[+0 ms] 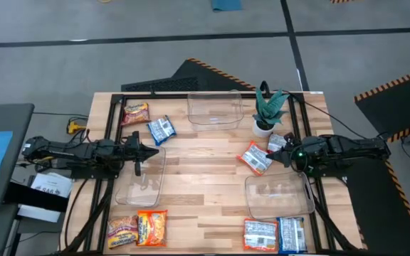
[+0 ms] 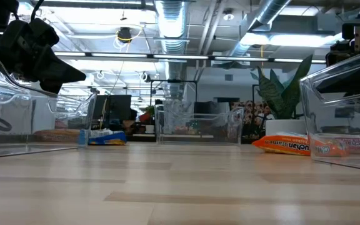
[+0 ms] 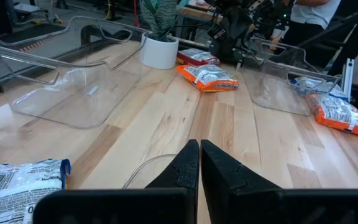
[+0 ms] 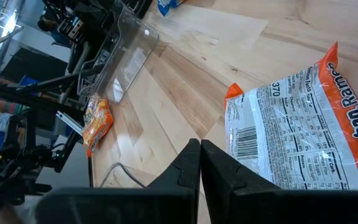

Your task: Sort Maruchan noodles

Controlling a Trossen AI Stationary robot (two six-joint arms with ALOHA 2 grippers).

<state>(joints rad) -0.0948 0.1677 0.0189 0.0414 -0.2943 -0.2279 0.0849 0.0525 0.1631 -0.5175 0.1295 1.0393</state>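
Several Maruchan packets lie flat on the wooden table. An orange-and-white packet [image 1: 255,158] [image 4: 297,137] is beside my right gripper [image 1: 288,158] [image 4: 200,158], which is shut and hovers just to its right. A red-yellow packet [image 1: 135,112] and a blue packet [image 1: 161,129] lie far left. Two red-yellow ones [image 1: 137,229] lie at the near left edge. An orange one [image 1: 260,235] and a blue one [image 1: 291,235] lie at the near right edge. My left gripper [image 1: 142,151] [image 3: 199,162] is shut above the far rim of the left clear bin [image 1: 139,179].
Three clear bins stand on the table: far centre [image 1: 214,108], left, and near right [image 1: 279,193]. A potted green plant [image 1: 269,110] stands far right, with another packet [image 1: 277,142] beside it. Bare wood shows in the middle [image 1: 205,178].
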